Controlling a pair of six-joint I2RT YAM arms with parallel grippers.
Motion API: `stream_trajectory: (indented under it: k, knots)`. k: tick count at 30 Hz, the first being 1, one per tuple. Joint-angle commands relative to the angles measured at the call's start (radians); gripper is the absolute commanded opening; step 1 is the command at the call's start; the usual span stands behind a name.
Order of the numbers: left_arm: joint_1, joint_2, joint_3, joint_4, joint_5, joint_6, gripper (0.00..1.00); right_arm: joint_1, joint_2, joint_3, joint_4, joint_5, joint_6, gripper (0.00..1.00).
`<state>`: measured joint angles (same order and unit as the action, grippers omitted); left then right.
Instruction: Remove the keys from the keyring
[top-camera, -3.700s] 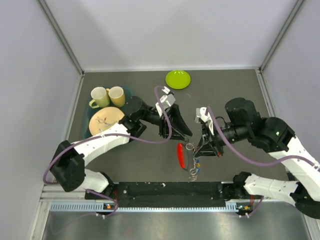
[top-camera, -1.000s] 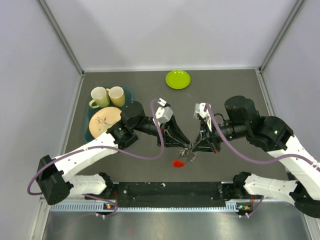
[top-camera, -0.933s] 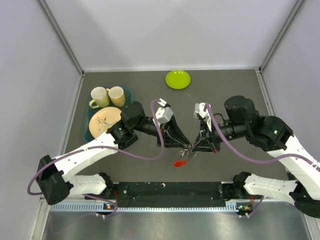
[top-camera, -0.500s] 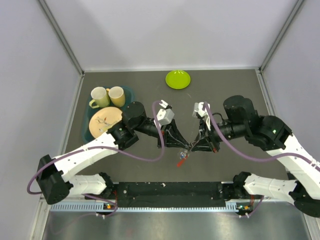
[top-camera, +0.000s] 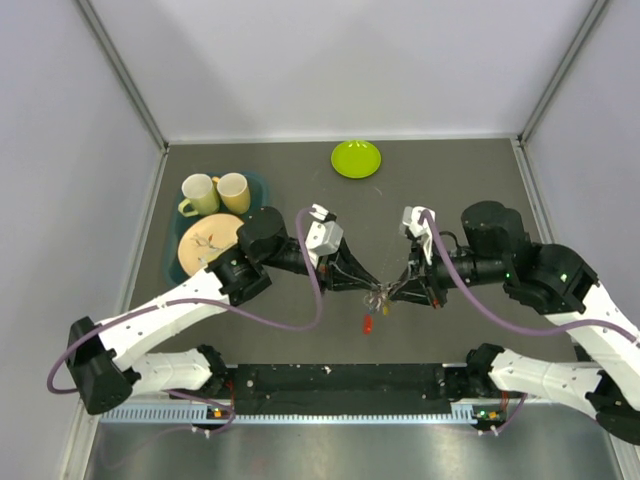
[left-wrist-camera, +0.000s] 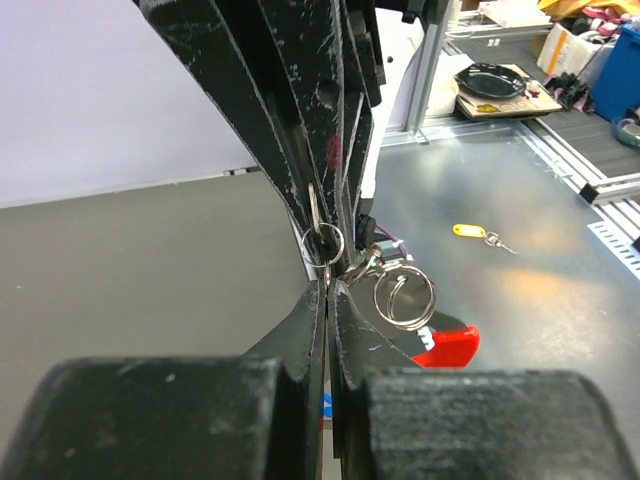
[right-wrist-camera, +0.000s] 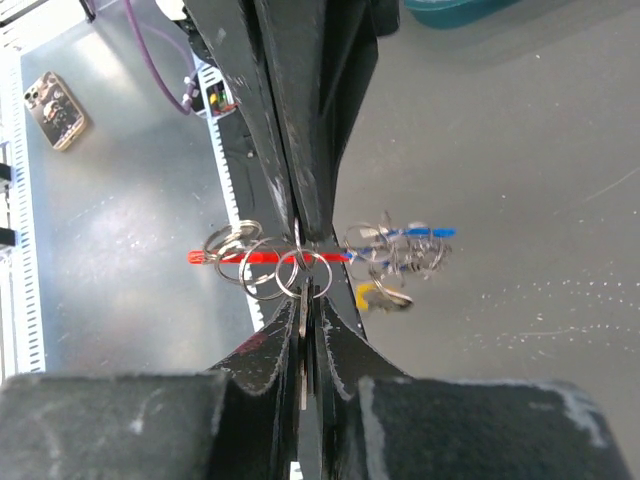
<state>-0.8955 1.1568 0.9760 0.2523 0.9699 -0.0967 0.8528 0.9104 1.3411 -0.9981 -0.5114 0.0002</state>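
Both grippers meet tip to tip above the table's middle, with the bunch held in the air between them. My left gripper (top-camera: 371, 288) (left-wrist-camera: 329, 285) is shut on a thin silver keyring (left-wrist-camera: 322, 243). My right gripper (top-camera: 393, 293) (right-wrist-camera: 304, 290) is shut on a flat silver key (right-wrist-camera: 303, 318) whose head hangs in the linked rings (right-wrist-camera: 300, 270). The red tag (top-camera: 367, 323) (right-wrist-camera: 250, 257) (left-wrist-camera: 447, 345) dangles below. A blue tag (right-wrist-camera: 420, 233) and a yellow tag (right-wrist-camera: 380, 297) hang in the tangle of keys (top-camera: 379, 298).
A lime-green dish (top-camera: 355, 158) sits at the back centre. Two cups (top-camera: 200, 192) (top-camera: 234, 190) and a tan plate (top-camera: 210, 240) stand on a teal tray at the left. Grey walls close in the table.
The bunch is still held in the air. The red tag still hangs below. The right arm has shifted a little to the right, the left arm a little to the left.
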Motion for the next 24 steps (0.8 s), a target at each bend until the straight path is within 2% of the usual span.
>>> stream_trajectory:
  k: [1,2,11,15,24]
  knots:
    - [0.000,-0.055,-0.017,0.047,-0.030,0.035,0.00,-0.001,-0.025,-0.019,0.047,0.014,0.024,0.05]
    - [0.000,-0.066,-0.023,0.053,-0.040,0.037,0.00,-0.001,-0.025,-0.026,0.047,0.011,0.024,0.00]
    - [-0.002,-0.085,-0.039,0.041,-0.049,0.090,0.00,-0.001,-0.022,-0.019,0.070,-0.001,0.020,0.00]
    - [-0.002,-0.086,-0.008,-0.050,-0.051,0.210,0.00,-0.003,-0.022,0.000,0.095,0.007,0.006,0.00]
    - [-0.031,-0.141,0.038,-0.185,-0.316,0.517,0.00,0.000,-0.047,-0.043,0.185,0.020,-0.078,0.00]
